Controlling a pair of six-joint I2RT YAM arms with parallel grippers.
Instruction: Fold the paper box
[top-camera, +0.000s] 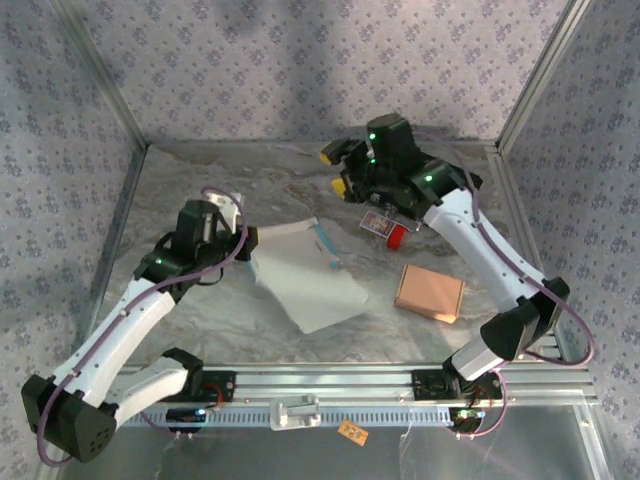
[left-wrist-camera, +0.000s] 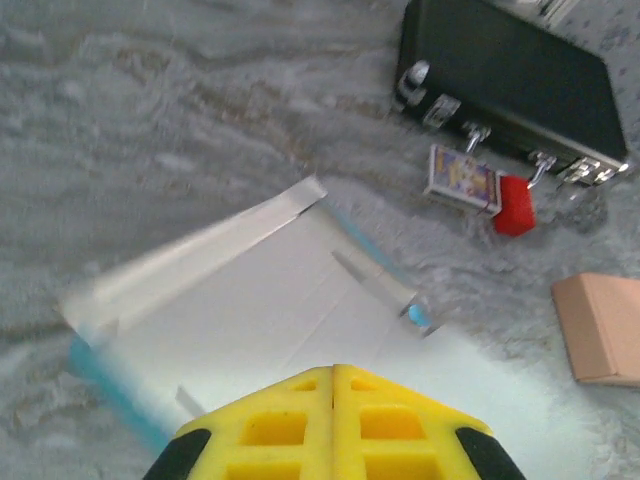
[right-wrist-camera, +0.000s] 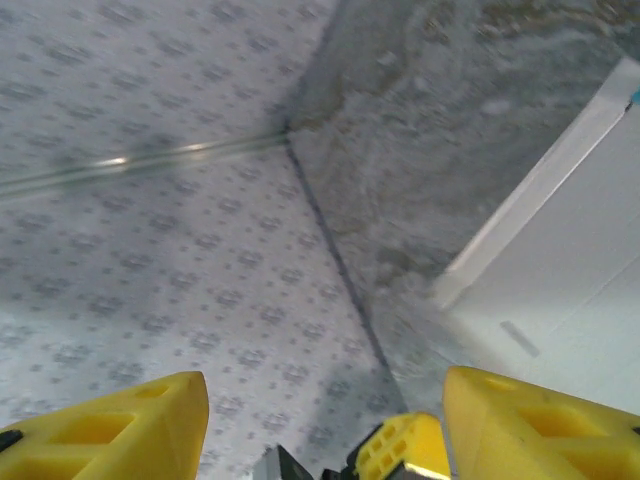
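The paper box (top-camera: 305, 280) lies as a flat white sheet with light-blue trim in the middle of the table, its left side slightly raised. My left gripper (top-camera: 232, 238) is well above that left side. In the left wrist view its yellow fingertips (left-wrist-camera: 333, 378) are pressed together above the white sheet (left-wrist-camera: 260, 300), with no paper visible between them. My right gripper (top-camera: 336, 170) hovers at the back of the table beyond the sheet, its yellow fingers wide apart. The right wrist view shows it (right-wrist-camera: 325, 420) open and empty, facing the back wall corner, with the sheet's folded edge (right-wrist-camera: 560, 250) to the right.
A brown cardboard box (top-camera: 430, 292) lies right of the sheet. A card pack (top-camera: 375, 222) and a small red object (top-camera: 397, 236) sit by a black case (left-wrist-camera: 500, 80) at the back right. Patterned walls enclose the table on three sides.
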